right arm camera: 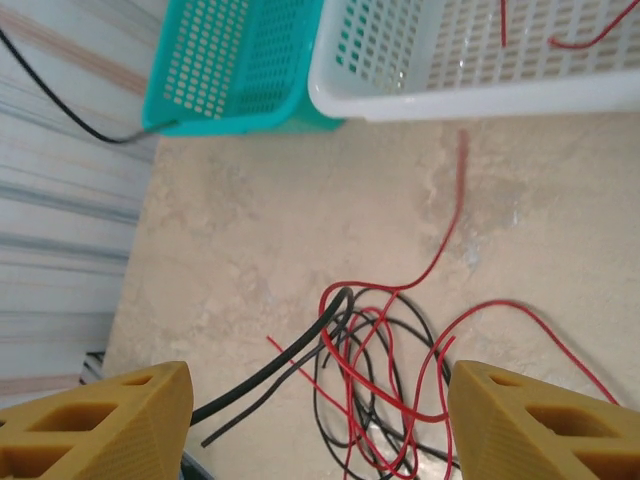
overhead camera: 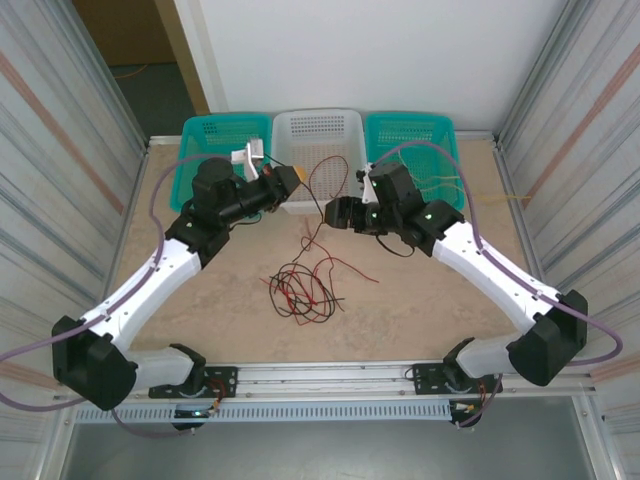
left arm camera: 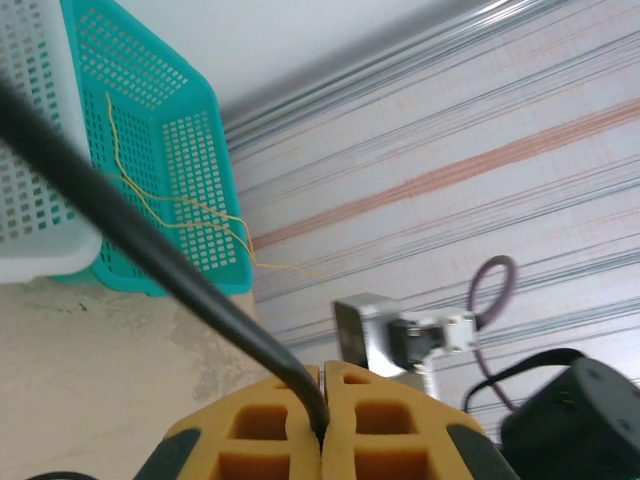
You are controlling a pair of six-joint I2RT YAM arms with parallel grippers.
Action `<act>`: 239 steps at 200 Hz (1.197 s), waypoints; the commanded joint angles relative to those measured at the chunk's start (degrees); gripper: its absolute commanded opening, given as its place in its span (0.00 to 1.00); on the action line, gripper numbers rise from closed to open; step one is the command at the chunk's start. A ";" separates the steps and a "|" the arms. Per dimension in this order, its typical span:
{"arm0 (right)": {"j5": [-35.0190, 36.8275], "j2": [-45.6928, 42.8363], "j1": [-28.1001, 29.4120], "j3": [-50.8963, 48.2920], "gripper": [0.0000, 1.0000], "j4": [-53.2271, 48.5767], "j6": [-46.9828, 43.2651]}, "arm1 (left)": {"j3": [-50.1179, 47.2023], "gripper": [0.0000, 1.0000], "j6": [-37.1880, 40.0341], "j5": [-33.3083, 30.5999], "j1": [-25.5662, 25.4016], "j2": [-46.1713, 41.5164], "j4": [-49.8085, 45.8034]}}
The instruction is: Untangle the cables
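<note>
A tangle of thin red and black cables [overhead camera: 300,287] lies on the table between the arms. My left gripper [overhead camera: 292,180] hovers by the white basket, shut on a black cable [left arm camera: 150,245] that runs up and away from its yellow fingers [left arm camera: 390,420]. My right gripper [overhead camera: 335,213] hangs open above the tangle [right arm camera: 410,390]. A black cable runs from the tangle up to its left finger. A red strand [right arm camera: 455,215] leads from the pile toward the white basket.
Three baskets line the far edge: teal [overhead camera: 200,135], white [overhead camera: 318,130], teal [overhead camera: 375,135]. Pale yellow cables [left arm camera: 170,200] lie in the right teal one and red cable pieces [right arm camera: 590,35] in the white one. Ribbed metal walls flank the table.
</note>
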 commanded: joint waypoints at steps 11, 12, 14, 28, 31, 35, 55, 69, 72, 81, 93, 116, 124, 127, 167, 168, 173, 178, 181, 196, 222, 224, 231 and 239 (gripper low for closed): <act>-2.12 0.78 0.29 0.21 0.68 4.15 1.49 | 5.55 0.00 3.05 -0.20 2.36 -3.94 -7.86; -2.08 0.85 0.23 0.22 0.68 3.98 1.53 | 6.01 0.00 3.41 -0.33 2.58 -3.94 -8.54; -1.87 1.06 0.18 0.32 0.68 3.67 1.49 | 6.84 0.00 4.12 -0.54 2.97 -3.92 -10.00; -0.78 2.63 0.24 0.24 0.68 1.42 1.36 | 11.65 0.00 6.75 -1.96 6.52 -3.28 -19.24; -0.68 2.93 0.28 0.23 0.67 0.97 1.24 | 12.40 0.00 6.59 -1.59 7.55 -2.99 -20.34; -0.45 3.48 0.43 0.12 0.67 0.45 1.02 | 13.08 0.00 5.98 -0.53 8.78 -2.50 -21.14; -1.01 6.16 1.99 -1.00 0.68 0.82 -0.22 | 12.57 0.00 -1.19 7.42 14.66 -0.33 -16.81; -2.40 9.17 3.34 -0.84 0.69 1.25 -0.96 | 11.79 0.00 -4.21 9.34 16.04 0.18 -13.91; -2.71 9.97 3.59 -0.70 0.69 1.25 -1.05 | 11.93 0.00 -4.24 9.37 16.17 0.31 -14.07; -4.10 12.47 4.57 -0.11 0.69 1.91 -1.63 | 12.83 0.00 -3.57 9.32 16.34 0.52 -15.31; -4.12 16.02 6.34 1.59 0.68 1.48 -2.52 | 14.52 0.00 -1.97 8.94 16.64 0.95 -18.08; -0.49 22.12 9.20 7.00 0.62 -4.44 -3.94 | 20.97 0.00 3.43 9.04 19.30 3.54 -26.85; 0.87 22.79 9.86 7.67 0.60 -5.78 -4.19 | 24.30 0.00 6.14 8.70 20.65 5.47 -31.26; 1.30 22.81 10.06 7.70 0.60 -6.00 -4.23 | 25.67 0.00 7.32 8.56 21.17 6.30 -32.94; 6.62 19.07 10.19 5.78 0.60 -9.15 -3.18 | 39.51 0.00 18.18 6.13 25.08 20.01 -44.11; 6.73 18.92 10.19 5.69 0.60 -9.27 -3.18 | 39.73 0.00 18.27 6.26 25.19 20.30 -44.02; 7.23 18.37 10.15 5.45 0.60 -9.74 -3.18 | 40.57 0.00 18.61 6.73 25.55 21.87 -43.40; 7.66 17.79 10.19 5.27 0.60 -10.26 -3.18 | 41.60 0.00 18.97 7.26 25.95 23.41 -42.64; 7.87 17.49 10.19 5.18 0.60 -10.55 -3.18 | 42.32 0.00 19.23 7.49 26.31 24.33 -42.59; 8.97 16.25 10.27 5.02 0.60 -12.14 -3.36 | 46.93 0.00 20.28 7.01 27.32 29.29 -44.09; 10.49 14.62 10.27 5.54 0.60 -14.25 -3.68 | 56.87 0.41 25.83 5.16 27.77 38.77 -49.86; 10.59 14.59 10.27 5.67 0.60 -14.40 -3.75 | 57.29 0.44 26.63 4.94 27.81 39.47 -50.49; 11.23 14.48 10.40 6.06 0.60 -15.10 -4.03 | 60.16 0.52 27.93 3.92 27.75 41.77 -53.36; 12.02 14.50 10.30 6.51 0.60 -15.72 -4.51 | 62.50 0.60 29.45 2.70 27.70 43.76 -56.46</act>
